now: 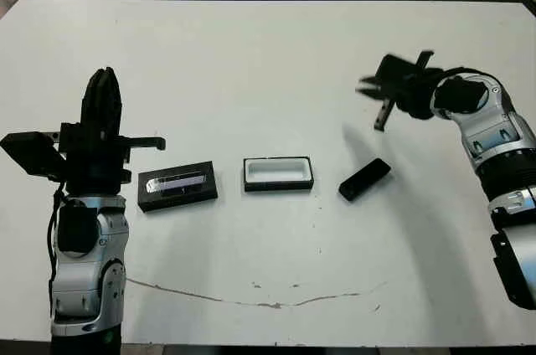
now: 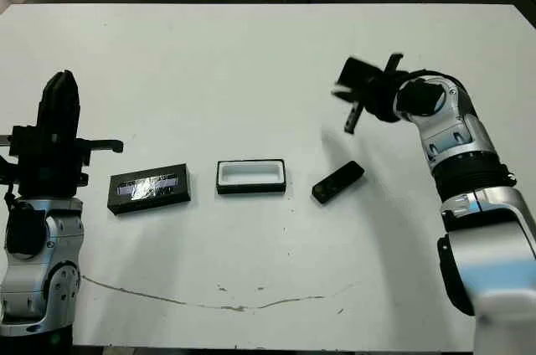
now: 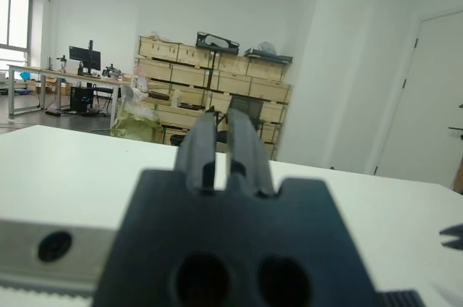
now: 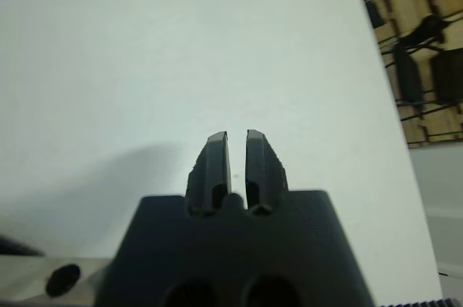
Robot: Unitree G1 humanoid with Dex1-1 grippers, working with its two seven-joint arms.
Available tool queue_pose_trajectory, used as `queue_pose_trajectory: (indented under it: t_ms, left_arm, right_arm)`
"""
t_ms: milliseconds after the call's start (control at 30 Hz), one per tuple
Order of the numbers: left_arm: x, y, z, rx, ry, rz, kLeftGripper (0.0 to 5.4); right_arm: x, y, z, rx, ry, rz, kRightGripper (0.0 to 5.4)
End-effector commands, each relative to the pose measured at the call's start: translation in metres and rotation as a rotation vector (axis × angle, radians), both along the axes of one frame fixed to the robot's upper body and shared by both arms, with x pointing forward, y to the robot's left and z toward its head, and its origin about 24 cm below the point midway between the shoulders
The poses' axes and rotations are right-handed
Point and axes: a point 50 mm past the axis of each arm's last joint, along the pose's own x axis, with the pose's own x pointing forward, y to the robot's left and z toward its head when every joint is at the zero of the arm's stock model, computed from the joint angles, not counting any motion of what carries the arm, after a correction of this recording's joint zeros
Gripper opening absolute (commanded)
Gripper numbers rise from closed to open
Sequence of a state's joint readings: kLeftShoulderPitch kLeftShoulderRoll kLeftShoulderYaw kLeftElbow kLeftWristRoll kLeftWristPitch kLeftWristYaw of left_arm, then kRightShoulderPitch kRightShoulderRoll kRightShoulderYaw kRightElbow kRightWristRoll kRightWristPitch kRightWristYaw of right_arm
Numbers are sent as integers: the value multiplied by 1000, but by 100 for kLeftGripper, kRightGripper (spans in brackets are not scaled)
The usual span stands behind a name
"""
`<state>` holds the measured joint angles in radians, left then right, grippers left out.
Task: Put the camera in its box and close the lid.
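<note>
Lid [image 1: 177, 186], box [image 1: 278, 173] and camera [image 1: 364, 179] lie mid-frame awaiting packing, while the left gripper [image 3: 221, 149] and right gripper [image 4: 236, 158], fingers narrowly together, hold nothing.

A lab or workshop: stacked wooden crates [image 3: 217, 68], a monitor desk [image 3: 65, 75], white table [image 1: 268, 62].

Mid-tabletop row: lid [image 1: 177, 187] left, flat; open white-lined box [image 1: 278, 173] centre; camera [image 1: 364, 179] right, lying angled.
</note>
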<state>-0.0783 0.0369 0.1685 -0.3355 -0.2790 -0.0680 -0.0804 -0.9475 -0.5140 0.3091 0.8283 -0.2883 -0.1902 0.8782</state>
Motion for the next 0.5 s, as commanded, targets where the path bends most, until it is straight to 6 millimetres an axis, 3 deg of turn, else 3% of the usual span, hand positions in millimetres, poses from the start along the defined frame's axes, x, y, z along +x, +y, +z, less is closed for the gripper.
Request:
queue_pose_trajectory:
  t_ms: [33,500]
  left_arm:
    - [-1,2,-6,23,30,16,2]
    - [-2,3,-9,5,37,14,2]
  right_arm:
    - [-2,-3,-3,-34,39,5,0]
    - [-11,-3,-19,-94,116,75,0]
